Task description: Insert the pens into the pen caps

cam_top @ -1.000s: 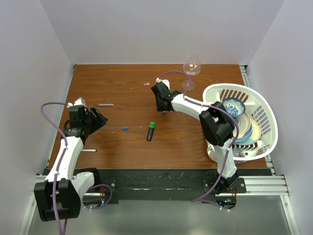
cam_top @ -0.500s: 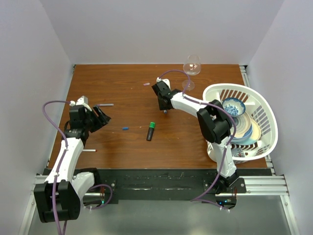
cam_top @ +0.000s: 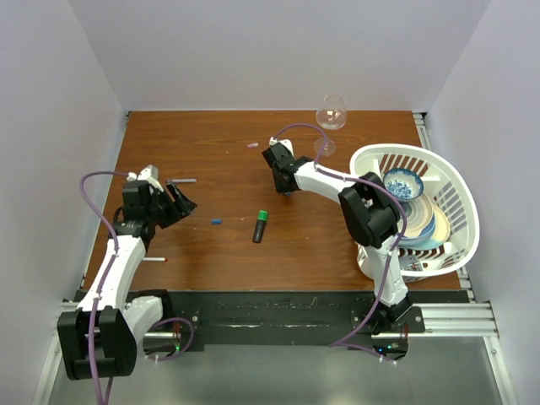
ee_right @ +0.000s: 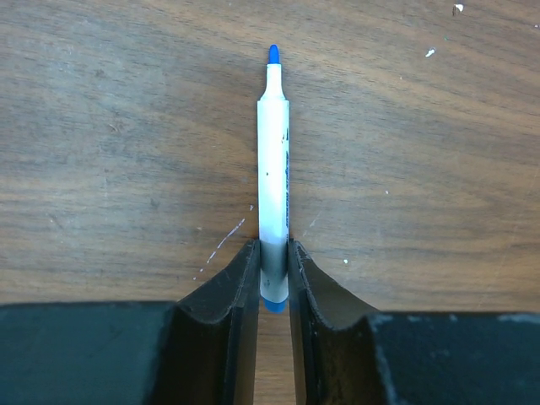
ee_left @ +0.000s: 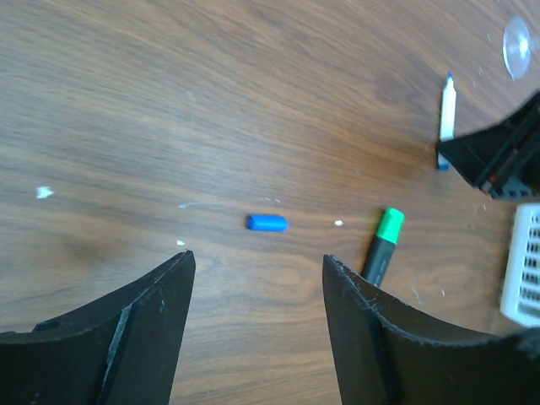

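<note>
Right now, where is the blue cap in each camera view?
Top external: the blue cap lies a little left of centre.
Left wrist: the cap sits near the middle of the picture.
Right wrist: not in it; only the white pen shows.
Shared landmark: the green-capped black marker, just right of the cap in the top and left wrist views.

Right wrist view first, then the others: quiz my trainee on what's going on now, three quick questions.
1. True or false: the right gripper is shut on the white pen.
2. The loose cap ahead of the open left gripper is: A red, B blue, C pink?
3. Fill in: the black marker has a ____ end.
Key: 1 true; 2 B; 3 green.
</note>
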Motion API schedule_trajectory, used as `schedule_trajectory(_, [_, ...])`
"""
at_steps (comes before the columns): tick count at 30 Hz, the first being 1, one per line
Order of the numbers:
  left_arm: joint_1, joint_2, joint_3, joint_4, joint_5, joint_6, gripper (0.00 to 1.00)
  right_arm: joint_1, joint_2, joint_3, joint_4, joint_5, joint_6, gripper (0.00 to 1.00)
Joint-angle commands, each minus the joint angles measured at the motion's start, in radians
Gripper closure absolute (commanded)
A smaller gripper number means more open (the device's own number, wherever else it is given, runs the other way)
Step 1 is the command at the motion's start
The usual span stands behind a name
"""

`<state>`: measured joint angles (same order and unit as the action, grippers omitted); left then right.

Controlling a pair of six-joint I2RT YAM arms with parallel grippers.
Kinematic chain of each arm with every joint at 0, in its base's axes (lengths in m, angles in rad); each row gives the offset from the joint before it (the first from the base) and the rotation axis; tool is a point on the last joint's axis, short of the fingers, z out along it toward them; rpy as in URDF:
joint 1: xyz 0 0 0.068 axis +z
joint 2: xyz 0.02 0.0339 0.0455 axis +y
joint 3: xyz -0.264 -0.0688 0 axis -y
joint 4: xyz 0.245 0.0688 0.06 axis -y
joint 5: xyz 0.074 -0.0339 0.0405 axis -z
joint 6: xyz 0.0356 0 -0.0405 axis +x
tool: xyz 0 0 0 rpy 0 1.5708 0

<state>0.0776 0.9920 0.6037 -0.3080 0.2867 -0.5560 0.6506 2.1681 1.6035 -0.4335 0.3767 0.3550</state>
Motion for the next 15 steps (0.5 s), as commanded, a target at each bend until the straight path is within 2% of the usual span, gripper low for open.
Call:
schedule_trajectory(1, [-0.097,0.013,0.053,0.023,0.008,0.004,0.33,0.010,0.001,-0.065,-0.040,-0.025,-0.019,0.85])
schedule_trajectory(5, [-0.180,0.046,0.054,0.050,0.000,-0.057,0.32,0.024,-0.062,-0.149,0.004,-0.059,-0.021,0.91])
schedule_trajectory(15, [-0.225,0.146,0.018,0.294,0.052,-0.231,0.34,0.113,-0.327,-0.385,0.188,-0.108,0.005,0.94])
